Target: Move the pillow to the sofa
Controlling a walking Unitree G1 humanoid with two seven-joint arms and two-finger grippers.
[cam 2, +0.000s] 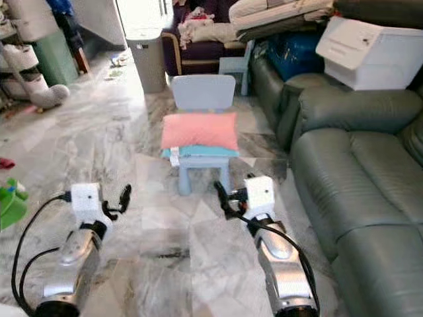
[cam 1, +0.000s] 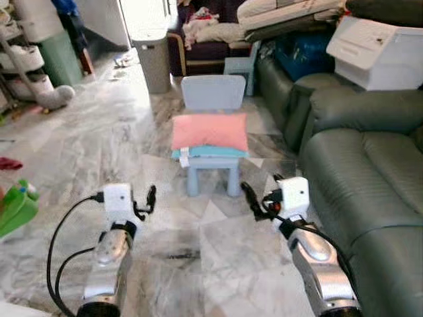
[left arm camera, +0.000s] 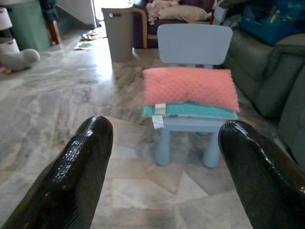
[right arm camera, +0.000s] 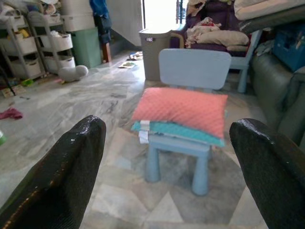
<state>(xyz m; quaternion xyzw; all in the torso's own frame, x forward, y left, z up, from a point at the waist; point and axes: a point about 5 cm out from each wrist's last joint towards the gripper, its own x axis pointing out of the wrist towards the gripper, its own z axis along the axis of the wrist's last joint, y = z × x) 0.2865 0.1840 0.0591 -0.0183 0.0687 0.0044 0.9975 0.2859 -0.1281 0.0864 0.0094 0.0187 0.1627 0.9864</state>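
A pink pillow (cam 1: 210,131) lies on top of a teal pillow (cam 1: 211,152), both stacked on the seat of a small light-blue child's chair (cam 1: 213,92) straight ahead on the marble floor. The dark green leather sofa (cam 1: 370,165) runs along my right. My left gripper (cam 1: 149,198) and right gripper (cam 1: 250,197) are both raised in front of me, short of the chair, and both are open with nothing between the fingers. In the wrist views the pink pillow (left arm camera: 190,87) (right arm camera: 181,108) sits between the spread black fingertips (left arm camera: 78,167) (right arm camera: 66,167), well ahead of them.
A white storage box (cam 1: 377,49) rests on the sofa's far end, with folded bedding behind it. A grey bin (cam 1: 153,59) stands beyond the chair. Shelves and a green bin (cam 1: 58,56) are at the left, and a green toy (cam 1: 16,205) lies at my near left.
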